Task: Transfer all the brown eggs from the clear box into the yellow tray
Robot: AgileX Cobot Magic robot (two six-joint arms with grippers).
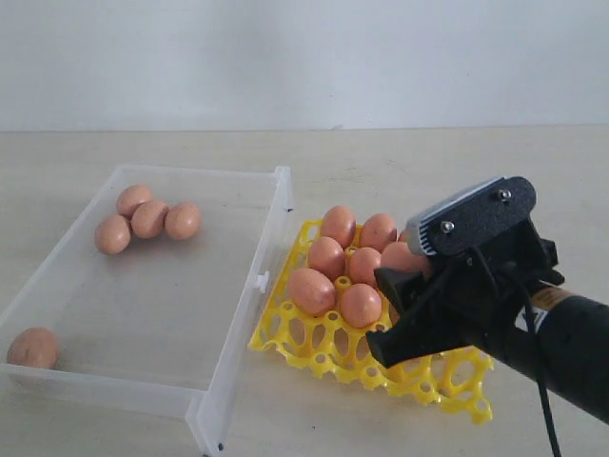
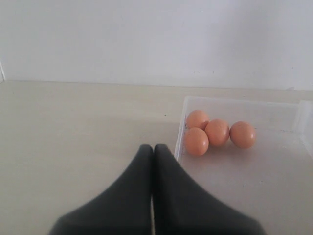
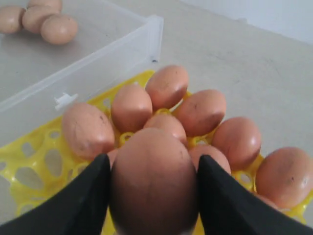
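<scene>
My right gripper (image 3: 153, 183) is shut on a brown egg (image 3: 152, 181) and holds it above the yellow tray (image 1: 314, 347), where several brown eggs (image 1: 335, 262) sit in the far cups. In the exterior view the same gripper (image 1: 404, 286) hangs over the tray's right half. The clear box (image 1: 57, 262) lies left of the tray with a cluster of brown eggs (image 1: 149, 218) at its far end and one egg (image 1: 33, 347) in its near left corner. My left gripper (image 2: 153, 148) is shut and empty, just outside the box wall (image 2: 181, 132).
The box's clip tab (image 1: 260, 282) faces the tray. The tray's near row of cups (image 1: 333, 354) holds no eggs. Bare tabletop (image 1: 428, 167) stretches behind both containers up to a white wall.
</scene>
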